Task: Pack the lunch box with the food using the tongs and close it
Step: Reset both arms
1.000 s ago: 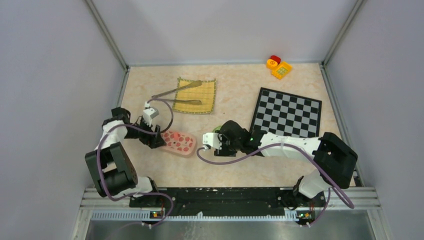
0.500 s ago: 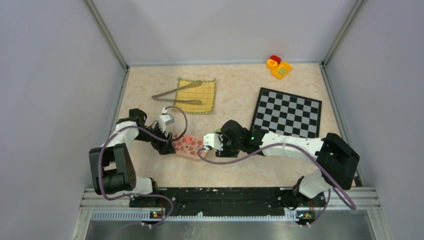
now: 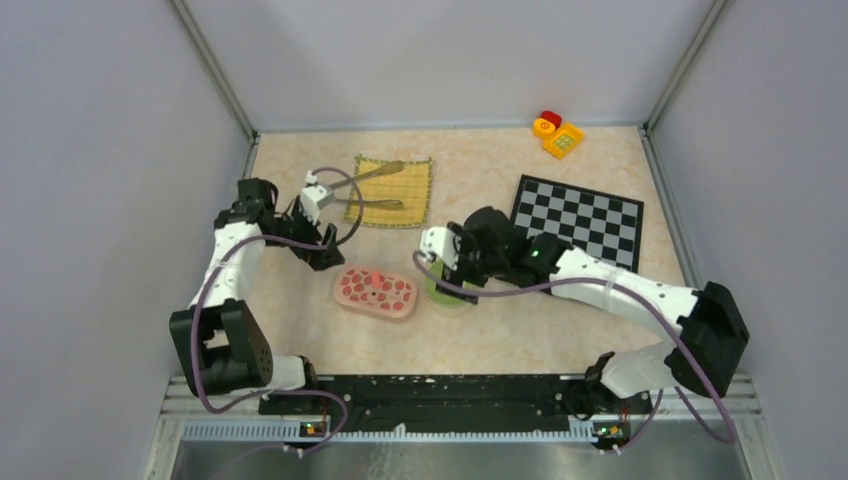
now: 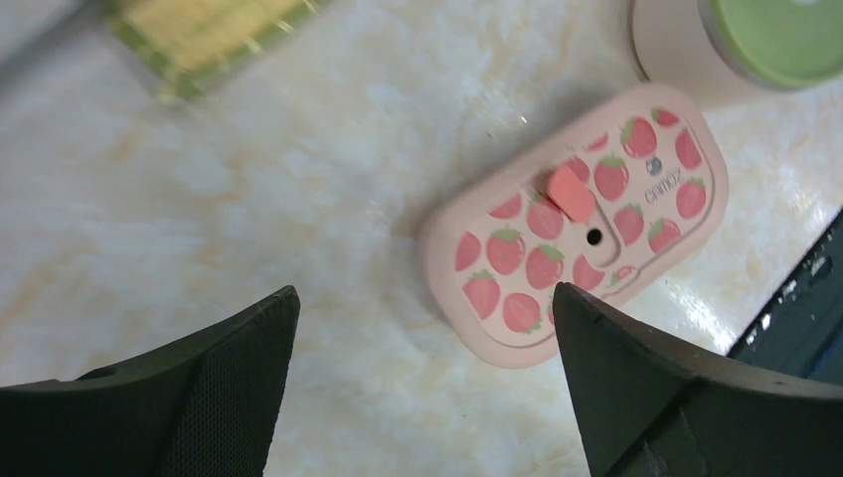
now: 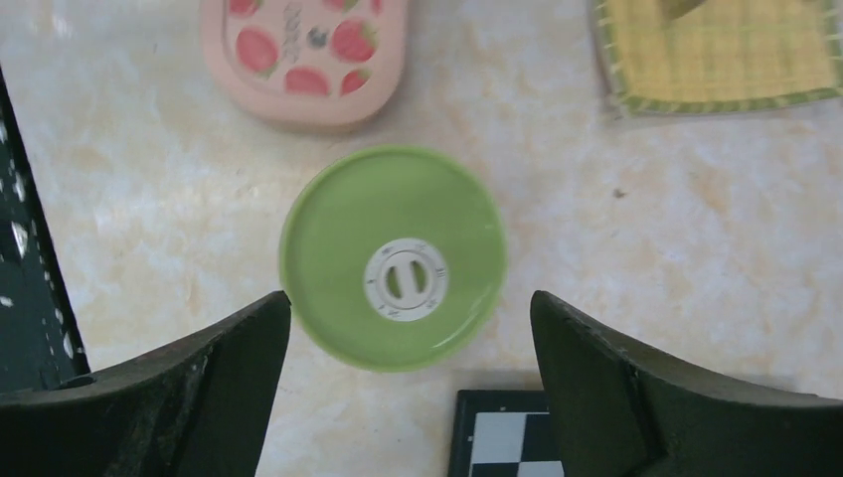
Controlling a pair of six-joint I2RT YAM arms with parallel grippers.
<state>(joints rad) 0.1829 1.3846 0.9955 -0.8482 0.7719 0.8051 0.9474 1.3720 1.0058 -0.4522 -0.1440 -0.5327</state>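
Well, from the top you see the pink lunch box point(image 3: 376, 292) lying flat on the pale, stone-look table point(image 3: 480, 340), between your two arms. Its lid is on and has red strawberries all over it. Your left gripper point(image 3: 324, 252) is up and left of the box, not touching it. Your right gripper point(image 3: 455, 277) hangs over a round green lid point(image 3: 440, 293) just right of the box and hides part of it. The tongs point(image 3: 385, 170), thin and shiny, lie on the yellow mat point(image 3: 415, 185) at the back. The left arm's cable loops in front of them. A black-and-white checkerboard point(image 3: 580, 225) lies on the right, with one corner under your right arm. Toy blocks point(image 3: 557, 133) sit in the far corner.

From the left wrist, your jaws are wide apart with nothing in them. The box point(image 4: 577, 229) lies below, long with round ends, with a small pink tab and a tiny hole. The green lid point(image 4: 785, 35) tops a pale round tub.

From the right wrist, your jaws are wide apart too, one on each side of the green lid point(image 5: 393, 258), not gripping it. It is smooth and shiny, with a white knob in the middle.
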